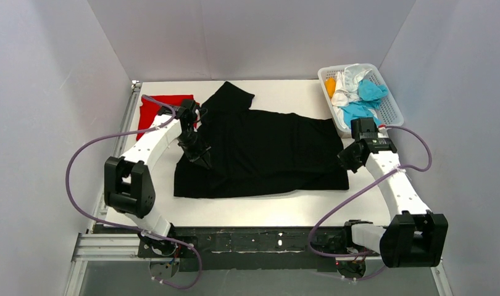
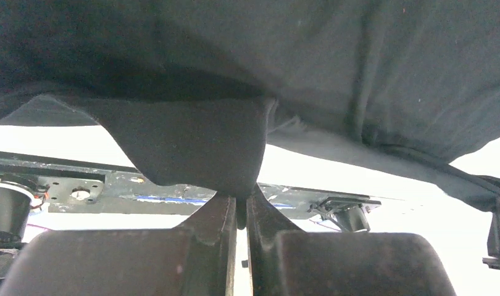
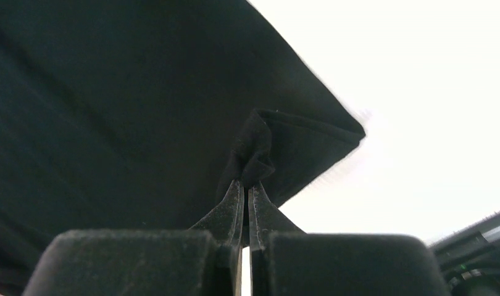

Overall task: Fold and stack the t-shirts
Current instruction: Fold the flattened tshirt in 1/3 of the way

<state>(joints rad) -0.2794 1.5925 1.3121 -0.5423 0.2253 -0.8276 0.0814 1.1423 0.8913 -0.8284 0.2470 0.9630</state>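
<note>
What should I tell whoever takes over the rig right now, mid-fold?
Left gripper: shut on the black t-shirt, pinching its left side.
Right gripper: shut on the same shirt's right edge.
The black t-shirt lies spread on the table, not yet folded. Red t-shirt lies flat at the far left, partly hidden by the left arm. Loose cloth, white, cyan and orange, sits in the basket at the far right.
Left to do: fold the black shirt, stack it, then handle the basket's pieces.

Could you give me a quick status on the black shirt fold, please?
Left gripper shut on black t-shirt, right gripper shut on its opposite edge. Shirt lies spread out. Nothing visibly blocking.
</note>
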